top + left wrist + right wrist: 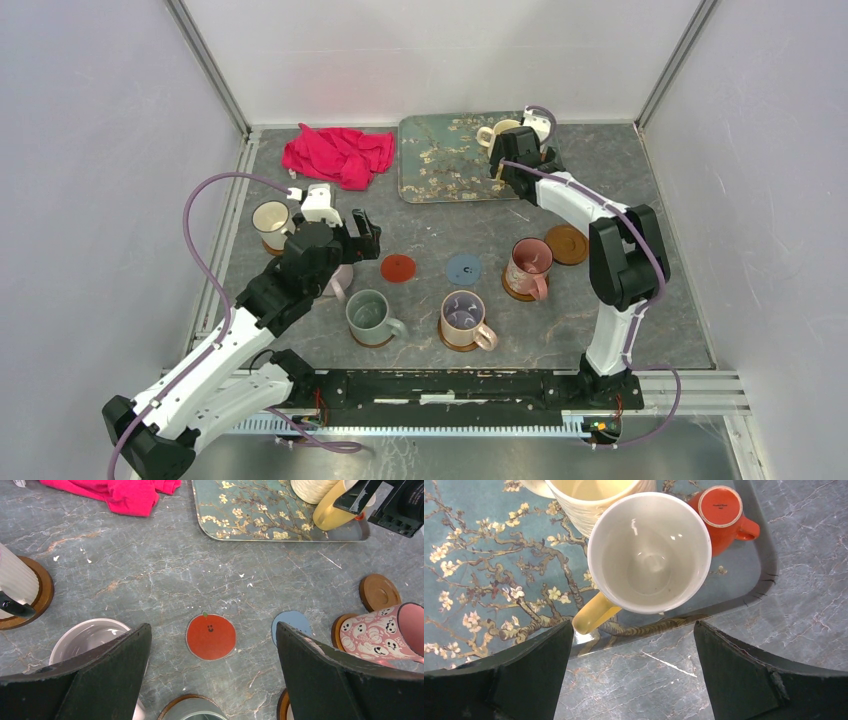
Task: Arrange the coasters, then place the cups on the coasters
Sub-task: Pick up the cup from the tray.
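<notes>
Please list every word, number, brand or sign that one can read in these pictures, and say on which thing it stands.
No text can be quoted.
Orange cup, on the round end facing up: two short lines of dark print, too small to read.
Red coaster: a drawn smiling face, no letters.
Pink mug: ghost faces, no words.
Blue coaster: a dark mark, too small to read.

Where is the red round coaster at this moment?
In the top view, the red round coaster lies bare left of centre, the blue round coaster to its right and the grey-green ceramic mug just nearer the arm bases.
</notes>
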Available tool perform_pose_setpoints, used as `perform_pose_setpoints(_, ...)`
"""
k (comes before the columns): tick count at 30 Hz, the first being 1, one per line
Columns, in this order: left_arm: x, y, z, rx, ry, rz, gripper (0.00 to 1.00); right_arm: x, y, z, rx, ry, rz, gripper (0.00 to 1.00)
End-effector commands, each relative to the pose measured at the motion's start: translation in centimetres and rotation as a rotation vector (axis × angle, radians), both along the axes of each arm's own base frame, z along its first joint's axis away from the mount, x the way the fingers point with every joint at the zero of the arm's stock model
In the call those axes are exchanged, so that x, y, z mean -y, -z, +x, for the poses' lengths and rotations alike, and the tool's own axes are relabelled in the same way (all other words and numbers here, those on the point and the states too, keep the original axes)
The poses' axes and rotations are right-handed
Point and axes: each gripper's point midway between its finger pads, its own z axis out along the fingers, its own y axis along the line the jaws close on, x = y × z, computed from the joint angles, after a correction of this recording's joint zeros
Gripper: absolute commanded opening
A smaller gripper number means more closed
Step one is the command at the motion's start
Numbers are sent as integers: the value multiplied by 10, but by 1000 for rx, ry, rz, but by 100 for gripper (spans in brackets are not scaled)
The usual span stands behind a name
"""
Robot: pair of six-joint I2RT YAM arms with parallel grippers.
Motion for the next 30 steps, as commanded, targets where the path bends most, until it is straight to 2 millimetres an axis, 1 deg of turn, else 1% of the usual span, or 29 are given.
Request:
perform_pose_setpoints(1, 1, -9, 2, 28, -3, -33, 100, -3, -23, 18, 93, 40, 82, 98)
perform_pose_setpoints(10, 1, -8, 2, 26, -6, -30, 100, 4, -13, 26, 90, 91, 135, 98)
perform_pose_setpoints(15, 1, -7, 3, 24, -8, -28, 100, 3, -4, 27, 69, 80, 138, 94)
perform_pose_setpoints(19, 1, -7, 3, 25, -9, -27, 100, 4, 0, 22, 58, 60, 124, 87)
perform_pose_setpoints(25, 2, -7, 4, 24, -8, -28, 100, 4, 3, 12, 51, 10, 104, 71)
perform_pose_setpoints(26, 1, -7, 4, 23, -8, -27, 100, 3, 5, 11, 43, -2, 99, 68)
perform_pose_setpoints(30, 1, -7, 4, 24, -8, -28, 100, 4, 13, 5, 19, -20, 84, 59)
